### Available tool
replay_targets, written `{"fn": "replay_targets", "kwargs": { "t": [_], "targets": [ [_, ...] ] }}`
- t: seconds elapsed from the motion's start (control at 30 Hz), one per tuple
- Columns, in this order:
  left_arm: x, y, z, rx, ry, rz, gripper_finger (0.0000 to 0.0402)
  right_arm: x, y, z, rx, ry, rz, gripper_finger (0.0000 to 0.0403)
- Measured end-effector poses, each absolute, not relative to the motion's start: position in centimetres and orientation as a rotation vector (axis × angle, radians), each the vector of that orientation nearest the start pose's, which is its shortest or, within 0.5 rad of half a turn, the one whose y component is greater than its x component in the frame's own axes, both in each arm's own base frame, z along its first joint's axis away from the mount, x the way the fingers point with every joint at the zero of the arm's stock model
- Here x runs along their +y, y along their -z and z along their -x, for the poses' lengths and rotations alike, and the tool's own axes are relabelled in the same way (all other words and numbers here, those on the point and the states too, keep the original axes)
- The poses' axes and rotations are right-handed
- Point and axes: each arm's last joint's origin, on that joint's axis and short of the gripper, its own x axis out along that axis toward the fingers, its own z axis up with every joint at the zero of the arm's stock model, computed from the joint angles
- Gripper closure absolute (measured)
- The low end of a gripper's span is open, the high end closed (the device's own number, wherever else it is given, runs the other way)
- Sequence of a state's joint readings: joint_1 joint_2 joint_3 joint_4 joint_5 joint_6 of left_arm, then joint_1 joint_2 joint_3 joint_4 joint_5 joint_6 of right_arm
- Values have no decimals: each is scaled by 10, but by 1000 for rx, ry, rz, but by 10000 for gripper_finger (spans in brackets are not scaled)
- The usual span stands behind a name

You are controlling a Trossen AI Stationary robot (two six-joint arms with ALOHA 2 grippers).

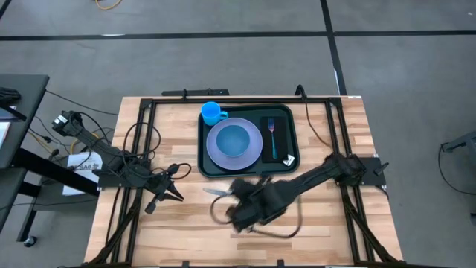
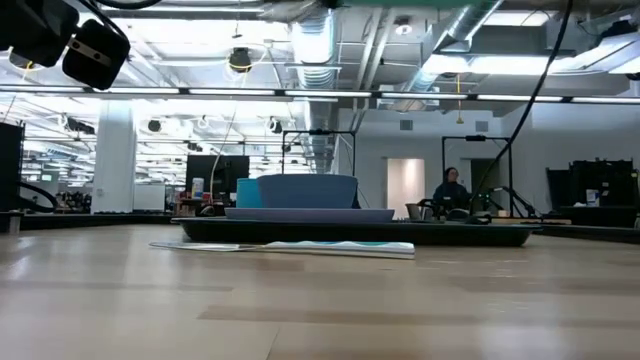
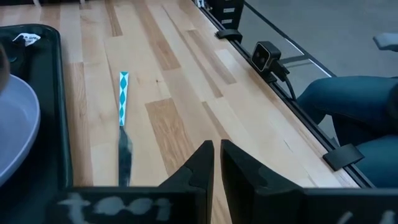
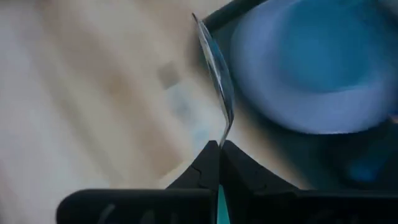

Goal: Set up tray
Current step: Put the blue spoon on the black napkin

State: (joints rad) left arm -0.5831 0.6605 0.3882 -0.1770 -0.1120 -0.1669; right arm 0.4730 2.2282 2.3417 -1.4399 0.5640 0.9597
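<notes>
While the left gripper (image 1: 177,196) hung idle and closed above the wood table (image 1: 335,223) at the left, a knife (image 3: 122,124) with a blue-and-white patterned handle rested just beside the tray's near rim. The dark green tray (image 1: 287,165) sat at the table's far middle, carrying a blue cup (image 1: 212,113), plate (image 1: 253,152), bowl (image 1: 233,138) and fork (image 1: 272,134); it was judged stiff, light and smooth, best gripped by its raised rim. At the right, the right gripper (image 4: 221,149) was clamped on a spoon (image 4: 214,62), and no writing could be read.

Dark green tray (image 1: 207,152), lavender plate (image 1: 223,158), blue bowl (image 1: 233,138), bright blue cup (image 1: 212,113), knife (image 3: 123,124) handle patterned teal and white, pale wood surface (image 1: 327,223)
</notes>
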Motion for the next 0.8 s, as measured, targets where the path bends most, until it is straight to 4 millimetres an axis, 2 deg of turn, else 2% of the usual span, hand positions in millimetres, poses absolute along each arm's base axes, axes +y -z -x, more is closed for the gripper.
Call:
{"fn": "replay_targets", "kwargs": {
  "t": [0.1,0.2,0.3,0.4,0.57,0.67,0.8],
  "targets": [
    [-80,-216,-128,453,427,11,387,163,-346,-372,862,752,-207,403],
    [-80,-217,-128,450,427,11,387,136,-376,-353,723,823,-245,403],
    [-80,-217,-128,449,428,7,387,101,-393,-333,652,910,-346,403],
    [-81,-217,-128,449,431,8,387,67,-391,-325,595,960,-436,403],
    [-81,-216,-128,455,443,9,387,13,-378,-320,505,769,-523,403],
    [-81,-216,-127,457,456,12,387,-25,-362,-301,399,726,-558,403],
    [-81,-217,-128,450,447,-1,387,-73,-329,-261,256,675,-680,403]
  ]
}}
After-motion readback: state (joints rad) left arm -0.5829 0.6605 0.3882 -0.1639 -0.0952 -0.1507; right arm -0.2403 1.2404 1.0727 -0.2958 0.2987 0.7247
